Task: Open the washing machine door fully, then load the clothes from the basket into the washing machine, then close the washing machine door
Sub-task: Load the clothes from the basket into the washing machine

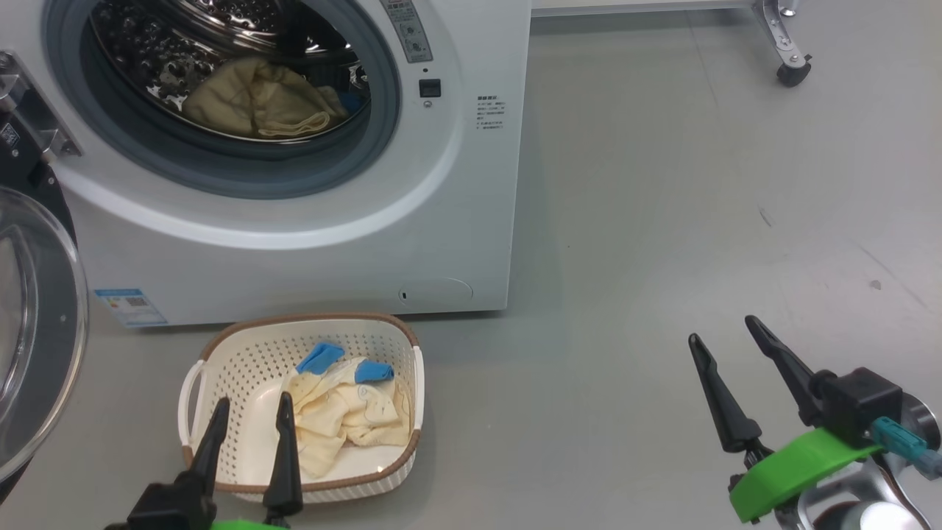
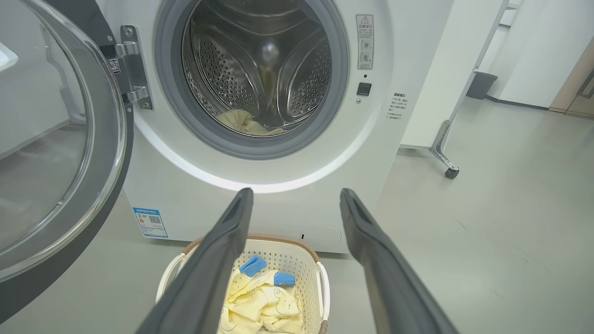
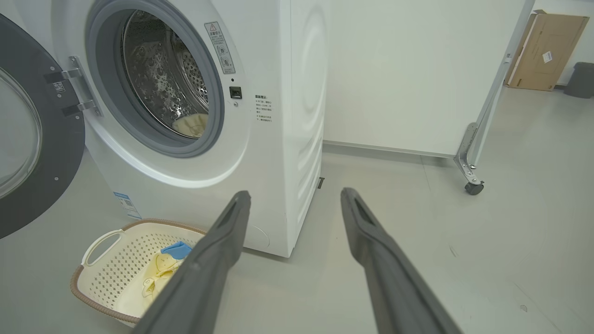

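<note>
1. The washer stands with its door swung wide open on its left.
2. A cream garment lies inside the washer's drum.
3. The basket sits on the floor just in front of the washer and holds cream-and-blue clothes.
4. The left gripper hovers before the washer, over the basket's near edge, with its fingers apart and empty.
5. The right gripper hangs well off to the washer's right, also spread and empty.
</note>
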Robot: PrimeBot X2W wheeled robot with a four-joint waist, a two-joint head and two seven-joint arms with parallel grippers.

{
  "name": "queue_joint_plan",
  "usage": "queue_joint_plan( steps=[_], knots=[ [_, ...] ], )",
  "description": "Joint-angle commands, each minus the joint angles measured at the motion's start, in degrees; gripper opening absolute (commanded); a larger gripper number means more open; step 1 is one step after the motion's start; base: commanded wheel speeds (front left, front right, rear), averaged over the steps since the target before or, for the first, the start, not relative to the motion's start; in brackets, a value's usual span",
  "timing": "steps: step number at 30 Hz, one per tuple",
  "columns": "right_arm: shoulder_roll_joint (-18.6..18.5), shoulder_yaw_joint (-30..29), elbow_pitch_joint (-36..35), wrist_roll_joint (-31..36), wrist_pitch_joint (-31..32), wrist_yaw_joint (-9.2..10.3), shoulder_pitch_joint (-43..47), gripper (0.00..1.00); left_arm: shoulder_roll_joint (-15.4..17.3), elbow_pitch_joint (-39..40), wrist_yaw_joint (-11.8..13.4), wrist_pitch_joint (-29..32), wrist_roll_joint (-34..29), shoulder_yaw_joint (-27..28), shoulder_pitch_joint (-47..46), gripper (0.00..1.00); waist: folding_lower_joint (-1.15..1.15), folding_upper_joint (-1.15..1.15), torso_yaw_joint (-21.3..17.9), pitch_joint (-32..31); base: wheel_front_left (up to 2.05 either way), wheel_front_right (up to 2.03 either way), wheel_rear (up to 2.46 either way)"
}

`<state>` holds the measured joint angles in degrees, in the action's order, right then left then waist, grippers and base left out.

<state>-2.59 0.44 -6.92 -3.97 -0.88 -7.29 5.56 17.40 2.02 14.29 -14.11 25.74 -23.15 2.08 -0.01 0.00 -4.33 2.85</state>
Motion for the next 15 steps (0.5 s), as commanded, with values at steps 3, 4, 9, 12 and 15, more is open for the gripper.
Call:
queue_joint_plan(
  steps=[3, 4, 9, 12, 15],
  knots=[
    [-0.3, 1.35, -2.39, -0.1, 0.4, -0.2, -1.15, 1.0, 1.09, 2.09, 13.56, -0.14, -0.35, 1.87, -1.54, 1.0, 0.01, 0.0, -0.03, -0.22, 0.0, 0.0, 0.0],
    [-0.3, 1.38, -2.41, -0.04, 0.46, -0.2, -1.19, 1.0, 1.08, 2.14, 13.58, -0.14, -0.34, 1.83, -1.53, 1.0, 0.01, 0.0, -0.05, -0.22, 0.0, 0.0, 0.0],
    [-0.3, 1.4, -2.62, 0.02, 0.58, -0.2, -1.53, 1.0, 1.01, 2.27, 13.75, -0.11, -0.4, 1.57, -1.65, 1.0, 0.01, 0.0, -0.2, -0.08, 0.0, 0.0, 0.0],
    [-0.3, 1.38, -2.68, 0.04, 0.55, -0.2, -1.62, 1.0, 1.0, 2.3, 13.82, -0.11, -0.46, 1.48, -1.9, 1.0, 0.01, 0.0, -0.25, 0.17, 0.0, 0.0, 0.0],
    [-0.3, 1.25, -2.76, 0.01, 0.52, -0.2, -1.66, 1.0, 1.03, 2.25, 13.87, -0.13, -0.53, 1.43, -2.17, 1.0, 0.01, 0.0, -0.24, 0.49, 0.0, 0.0, 0.0]
  ],
)
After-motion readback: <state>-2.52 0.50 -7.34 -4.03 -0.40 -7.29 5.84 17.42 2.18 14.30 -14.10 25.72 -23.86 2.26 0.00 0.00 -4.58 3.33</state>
